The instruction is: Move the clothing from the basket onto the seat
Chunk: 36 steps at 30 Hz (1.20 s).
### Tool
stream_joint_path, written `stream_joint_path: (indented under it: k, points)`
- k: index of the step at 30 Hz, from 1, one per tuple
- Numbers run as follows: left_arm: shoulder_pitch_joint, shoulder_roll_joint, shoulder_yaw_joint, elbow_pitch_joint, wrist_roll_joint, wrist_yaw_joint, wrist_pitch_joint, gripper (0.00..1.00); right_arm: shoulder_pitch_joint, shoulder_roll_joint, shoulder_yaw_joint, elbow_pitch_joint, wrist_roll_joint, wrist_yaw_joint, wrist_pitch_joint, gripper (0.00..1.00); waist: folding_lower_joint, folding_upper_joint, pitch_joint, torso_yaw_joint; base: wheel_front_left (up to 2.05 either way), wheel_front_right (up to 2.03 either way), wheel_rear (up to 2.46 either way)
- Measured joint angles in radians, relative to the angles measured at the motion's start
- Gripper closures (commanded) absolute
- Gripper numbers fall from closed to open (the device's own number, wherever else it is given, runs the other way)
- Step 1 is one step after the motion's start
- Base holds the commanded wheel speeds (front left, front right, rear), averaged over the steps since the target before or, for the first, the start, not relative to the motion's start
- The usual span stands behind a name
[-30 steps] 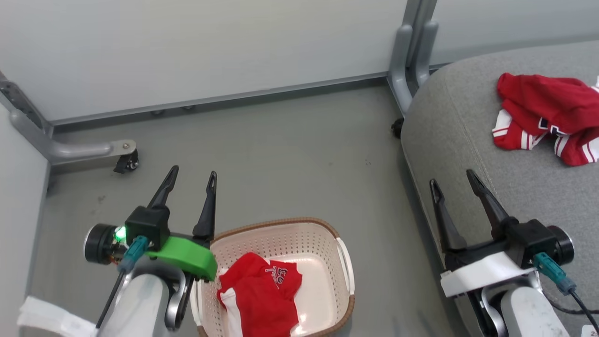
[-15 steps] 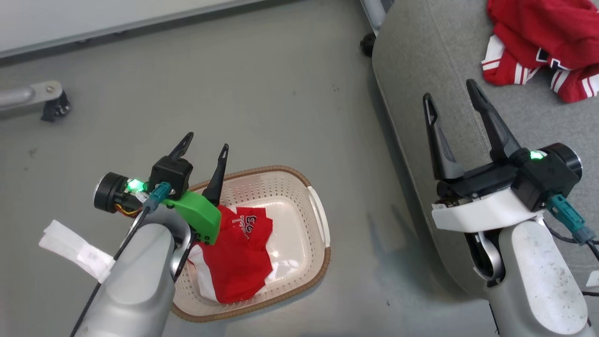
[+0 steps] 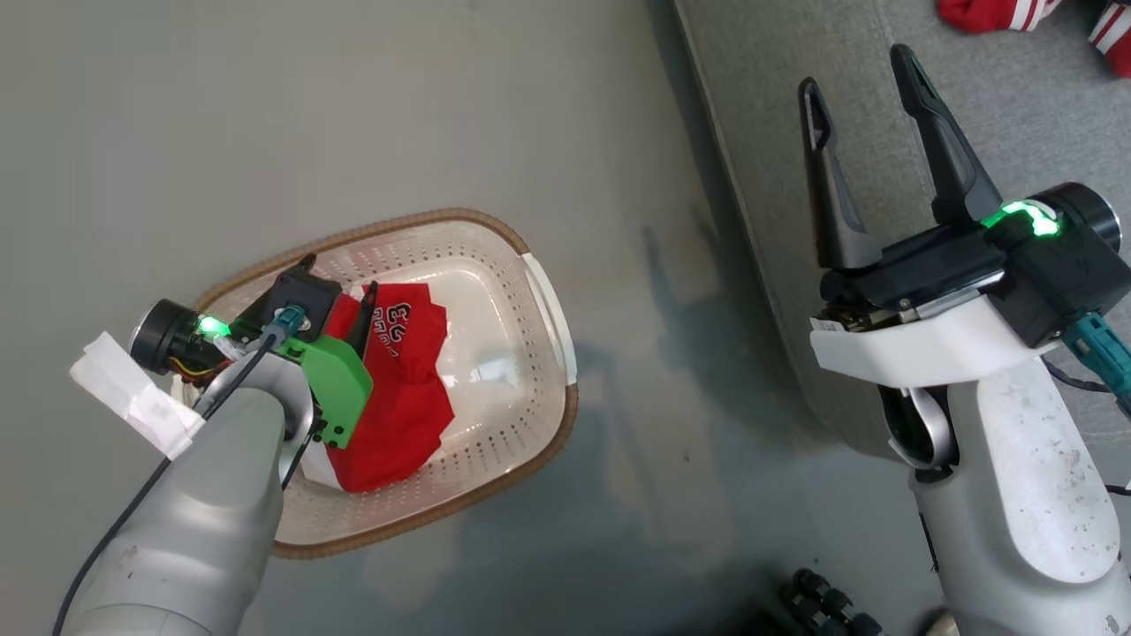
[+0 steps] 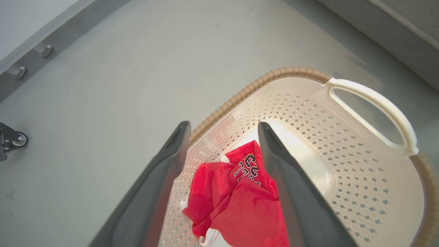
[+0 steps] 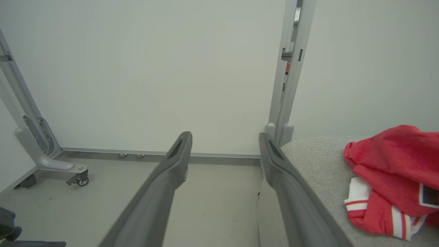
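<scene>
**Two garments, two grippers, one basket: one piece still down in the basket**

Closest in, my left gripper (image 3: 340,276) hangs over the basket (image 4: 291,71), its two dark fingers spread wide and angled down into it. They are not closed on any cloth. Through the left wrist view the plain red garment (image 4: 236,192) sits in the gap between them, with one finger crossing in front of its edge. I cannot tell whether that finger is touching the fabric.

That garment is crumpled into a loose heap on the basket floor. It is bright red, with a folded flap showing small lettering and a sliver of white at its lower edge. In the head view it lies towards the side of the basket under my left arm.

There is one basket, cream and perforated, with a brown woven rim and a white handle (image 4: 374,99) on one side. It stands on the grey floor (image 3: 265,106), apart from the seat (image 3: 769,53).

Over on the other side, my right gripper (image 3: 855,69) is held above the seat's near edge. Its two fingers are also splayed apart and carry nothing.

Further out, the striped red garment (image 5: 391,161) lies bunched on the grey cushion. It is red on top, with a white panel and red and white striped trim underneath.

Beyond it all there are pale wall panels, a grey metal post (image 5: 288,68) and a castor foot (image 5: 79,178).
</scene>
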Motion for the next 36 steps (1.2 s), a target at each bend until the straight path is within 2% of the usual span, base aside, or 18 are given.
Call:
stream_joint_path:
  k: [8, 13, 29, 36]
  points:
    - [-0.084, 0.003, -0.056, 0.131, 0.016, -0.002, 0.028, 0.0, -0.029, 0.0, 0.006, -0.031, 0.006, 0.0, 0.0, 0.0, 0.0, 0.0, 0.124, -0.033, 0.0, 0.0, 0.0]
    - [-0.123, 0.024, -0.083, 0.175, 0.038, -0.002, 0.091, 0.0, -0.046, 0.0, 0.014, -0.043, 0.012, 0.0, 0.0, 0.0, 0.0001, 0.0, 0.192, -0.048, 0.0, 0.0, 0.0]
    - [-0.201, 0.078, -0.184, 0.203, 0.11, 0.013, 0.268, 0.0, -0.053, 0.0, 0.018, -0.087, 0.017, 0.0, 0.0, 0.0, 0.0001, 0.0, 0.342, -0.069, 0.0, 0.0, 0.0]
    - [-0.227, 0.075, -0.216, 0.205, 0.125, 0.03, 0.299, 0.0, -0.047, 0.0, 0.007, -0.117, 0.009, 0.0, 0.0, 0.0, 0.0001, 0.0, 0.395, -0.076, 0.0, 0.0, 0.0]
